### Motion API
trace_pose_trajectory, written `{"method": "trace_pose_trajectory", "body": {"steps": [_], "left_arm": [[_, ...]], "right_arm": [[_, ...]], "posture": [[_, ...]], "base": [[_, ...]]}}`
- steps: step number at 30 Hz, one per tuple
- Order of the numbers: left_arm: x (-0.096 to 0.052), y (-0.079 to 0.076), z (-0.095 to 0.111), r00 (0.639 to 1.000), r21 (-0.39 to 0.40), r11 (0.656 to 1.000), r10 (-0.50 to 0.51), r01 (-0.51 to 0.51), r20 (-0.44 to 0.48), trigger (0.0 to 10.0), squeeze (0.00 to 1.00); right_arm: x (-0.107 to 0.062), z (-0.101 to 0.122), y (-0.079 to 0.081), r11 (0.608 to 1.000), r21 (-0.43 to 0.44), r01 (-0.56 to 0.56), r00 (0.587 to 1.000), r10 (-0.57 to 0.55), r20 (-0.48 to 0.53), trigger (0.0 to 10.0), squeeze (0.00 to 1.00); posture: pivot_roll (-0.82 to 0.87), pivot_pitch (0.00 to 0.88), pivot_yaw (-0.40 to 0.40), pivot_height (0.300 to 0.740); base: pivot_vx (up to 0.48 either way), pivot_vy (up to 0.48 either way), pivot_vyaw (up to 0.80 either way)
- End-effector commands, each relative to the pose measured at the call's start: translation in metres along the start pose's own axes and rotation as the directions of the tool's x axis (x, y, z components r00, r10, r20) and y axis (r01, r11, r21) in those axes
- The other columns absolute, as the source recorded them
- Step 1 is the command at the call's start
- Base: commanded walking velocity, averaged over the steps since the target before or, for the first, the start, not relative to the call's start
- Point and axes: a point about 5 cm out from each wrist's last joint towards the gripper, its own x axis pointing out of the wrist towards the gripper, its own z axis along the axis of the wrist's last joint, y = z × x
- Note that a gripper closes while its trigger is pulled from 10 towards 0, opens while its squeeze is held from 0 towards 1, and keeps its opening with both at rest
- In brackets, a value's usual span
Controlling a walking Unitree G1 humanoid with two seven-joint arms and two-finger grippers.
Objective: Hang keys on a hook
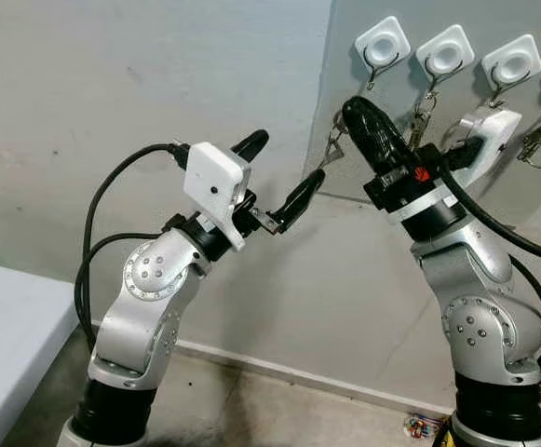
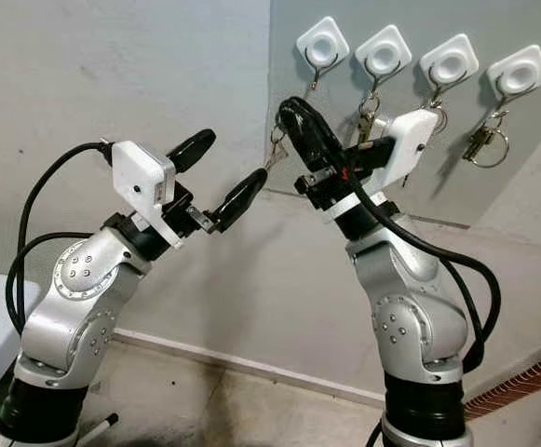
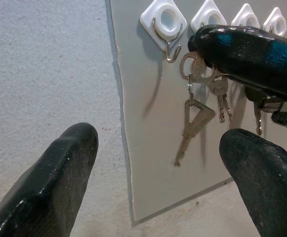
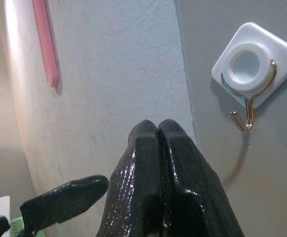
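A grey board carries a row of white hooks; the leftmost hook (image 1: 382,45) (image 4: 247,106) is bare. My right gripper (image 1: 356,107) is shut on the ring of a bunch of keys (image 3: 192,118), just below and left of that hook. The keys (image 1: 333,140) dangle free from its tip, close to the board. My left gripper (image 1: 289,158) is open, a short way left of the keys, pointing at them and holding nothing. In the left wrist view the keys hang between its two fingers (image 3: 59,173), farther off.
The other hooks (image 1: 444,51) to the right hold key rings (image 1: 540,144). The grey board (image 3: 143,148) ends just left of the bare hook, with plain wall beyond. A white table (image 1: 9,326) stands low at the left. A small colourful object (image 1: 424,426) lies on the floor.
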Motion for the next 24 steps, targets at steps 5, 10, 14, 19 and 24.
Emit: {"method": "trace_pose_trajectory", "body": {"steps": [5,10,14,19,24], "left_arm": [[0.004,-0.007,0.003,0.999,-0.006,0.999,-0.040,0.041,0.018,10.0,0.00],[0.004,-0.010,0.005,0.998,-0.012,0.998,-0.057,0.057,0.024,10.0,0.00],[0.006,-0.010,0.004,0.998,-0.013,0.998,-0.067,0.068,0.022,10.0,0.00],[0.008,-0.010,0.004,0.997,-0.014,0.997,-0.076,0.076,0.022,10.0,0.00],[0.007,-0.011,0.004,0.996,-0.020,0.996,-0.082,0.082,0.021,10.0,0.00]], "right_arm": [[0.005,0.009,-0.002,1.000,0.025,-0.009,0.999,0.008,0.047,10.0,0.00],[0.003,0.012,-0.002,0.999,0.050,-0.015,0.997,0.011,0.071,10.0,0.00],[0.001,0.017,-0.002,0.997,0.076,-0.031,0.995,0.024,0.097,10.0,0.00],[0.000,0.024,-0.004,0.992,0.126,-0.028,0.989,0.010,0.145,10.0,0.00],[-0.001,0.028,-0.005,0.985,0.169,-0.030,0.985,0.000,0.174,10.0,0.00]], "posture": [[-0.02,0.044,-0.012,0.740],[-0.03,0.046,-0.003,0.740],[-0.03,0.043,0.005,0.740],[-0.04,0.046,0.010,0.740],[-0.04,0.049,0.011,0.740]], "base": [[0.000,0.000,0.00],[0.000,0.000,0.00],[0.000,0.000,0.00],[0.000,0.000,0.00],[0.000,0.000,0.00]]}}
